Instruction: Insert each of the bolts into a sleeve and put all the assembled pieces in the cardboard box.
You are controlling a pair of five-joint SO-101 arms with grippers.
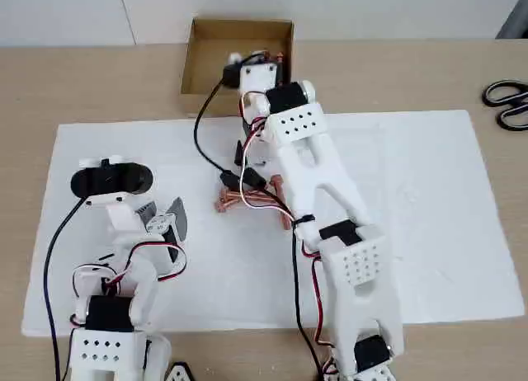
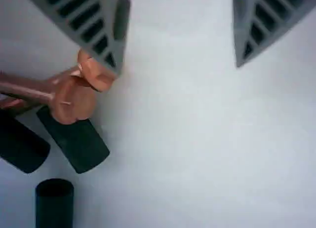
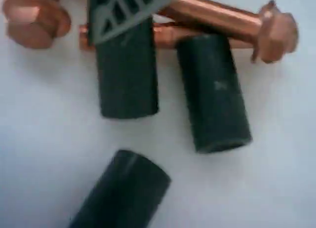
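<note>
Several copper bolts (image 1: 247, 198) lie in a small pile on the white sheet, with black sleeves beside them. My right arm stretches over the pile and its gripper (image 1: 247, 152) hangs just above it. In the right wrist view one grey finger (image 3: 123, 11) sits over a lying sleeve (image 3: 127, 75); a second sleeve (image 3: 212, 95) and a third sleeve (image 3: 123, 193) lie close by, with bolts (image 3: 222, 18) behind, and the jaws hold nothing. My left gripper (image 1: 163, 218) stands open on the sheet, left of the pile. Its finger (image 2: 94, 25) is near the bolt heads (image 2: 79, 90) and a sleeve (image 2: 74, 144).
The cardboard box (image 1: 191, 59) stands at the back of the table, behind the right arm's wrist. Scissors (image 1: 507, 101) lie at the far right edge. The white sheet (image 1: 412, 216) covers most of the table. Cables hang from both arms.
</note>
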